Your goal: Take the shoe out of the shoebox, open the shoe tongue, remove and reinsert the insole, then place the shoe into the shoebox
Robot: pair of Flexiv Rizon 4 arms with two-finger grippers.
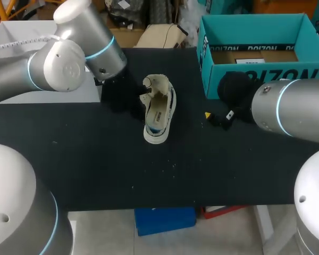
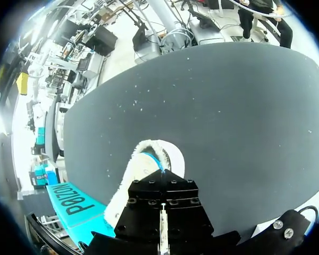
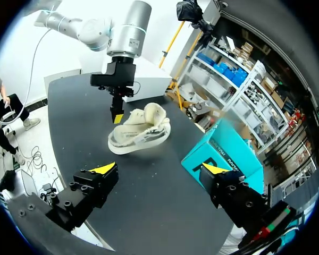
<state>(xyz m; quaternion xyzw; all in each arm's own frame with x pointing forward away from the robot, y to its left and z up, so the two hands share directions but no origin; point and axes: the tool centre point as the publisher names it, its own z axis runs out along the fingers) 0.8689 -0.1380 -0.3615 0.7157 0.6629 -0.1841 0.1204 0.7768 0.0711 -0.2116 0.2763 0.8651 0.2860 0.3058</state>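
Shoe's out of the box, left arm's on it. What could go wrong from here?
1. The shoe stands free on the table. Only the left gripper is at it, and the right gripper is open and off to the side. Pulling the tongue may drag or tip it.
2. The right gripper sits close to the shoebox front wall, so a swing toward the shoe might nudge the box.

The shoe (image 1: 159,114) is creamy white with a bit of blue. The shoebox (image 1: 255,81) is teal with a black band. The table (image 1: 122,164) is black. The right gripper (image 3: 159,169) is black with yellow tips.
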